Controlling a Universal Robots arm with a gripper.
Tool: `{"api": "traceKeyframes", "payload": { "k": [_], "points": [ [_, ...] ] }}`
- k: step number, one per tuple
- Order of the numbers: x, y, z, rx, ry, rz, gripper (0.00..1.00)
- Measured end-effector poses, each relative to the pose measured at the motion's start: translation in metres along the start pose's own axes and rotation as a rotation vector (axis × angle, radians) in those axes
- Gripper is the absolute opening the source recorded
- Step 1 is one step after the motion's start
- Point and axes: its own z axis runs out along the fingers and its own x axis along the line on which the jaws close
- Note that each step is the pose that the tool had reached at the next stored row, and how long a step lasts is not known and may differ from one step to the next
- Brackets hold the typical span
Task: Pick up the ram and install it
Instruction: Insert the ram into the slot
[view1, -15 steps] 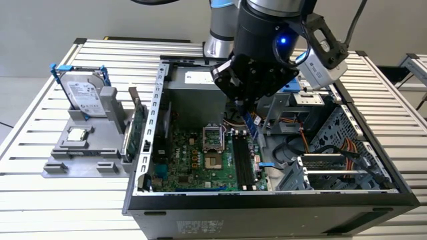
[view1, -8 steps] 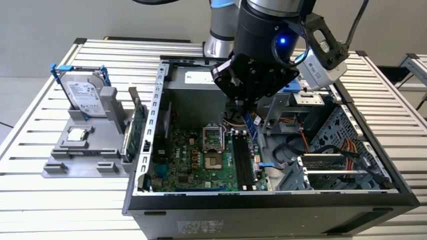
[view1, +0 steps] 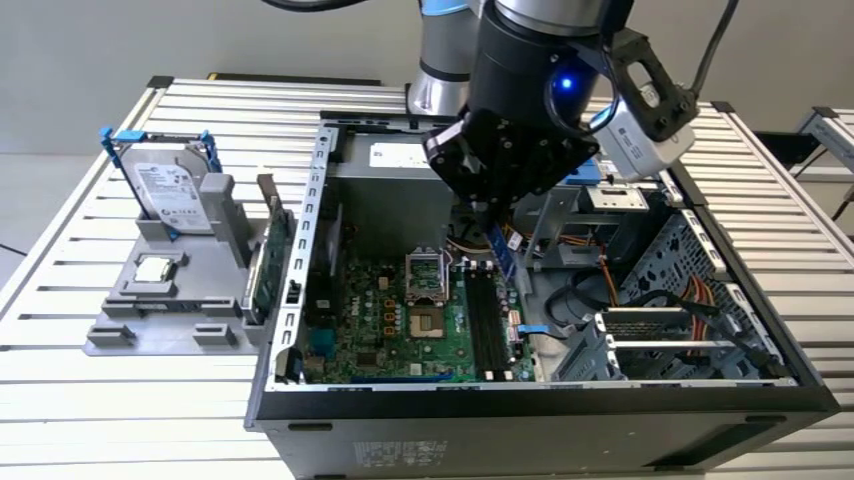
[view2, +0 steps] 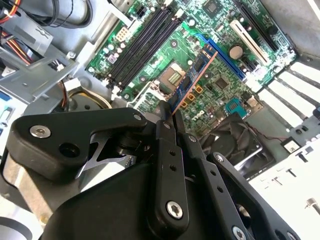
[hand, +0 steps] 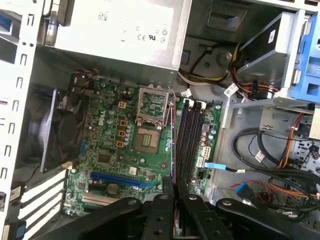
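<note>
Bench: a slatted metal bench (view1: 94, 400) carries an open computer case (view1: 534, 432), which lies on its side over the middle of the bench and reaches toward the edge at the exterior view's right.
Gripper: the gripper (view1: 491, 218) is above the opening of the case, and its two black fingers (view2: 165, 131) are clamped on the upper end of the ram.
Ram: the ram (view1: 498, 246) is a thin stick that hangs down from the gripper inside the case. It is over the motherboard (view1: 380, 335) and is not seated in any slot.
Ram in the wrist views: the second wrist view shows its flat face (view2: 197, 75). The first wrist view shows it from the edge, as a thin line (hand: 173, 145).
Memory slots: the long black memory slots (hand: 191, 135) run parallel to the ram and just beside it. The processor socket (hand: 149, 140) is on the ram's other side.
Inside the case: there is a power supply (hand: 115, 25) at the far wall and a black fan (hand: 52, 127) beside the motherboard.
Holder: a grey holder (view1: 160, 335) stands near the bench edge at the exterior view's left, beside the case.
On the holder: a hard drive (view1: 174, 195) stands upright, a small square processor chip (view1: 156, 268) lies flat, and a green expansion card (view1: 276, 260) stands on its edge next to the case wall.
</note>
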Motion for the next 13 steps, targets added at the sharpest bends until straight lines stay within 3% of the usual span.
{"api": "traceKeyframes", "payload": {
  "k": [13],
  "points": [
    [-0.0078, -0.0014, 0.0029, 0.0, 0.0, 0.0, 0.0]
  ]
}}
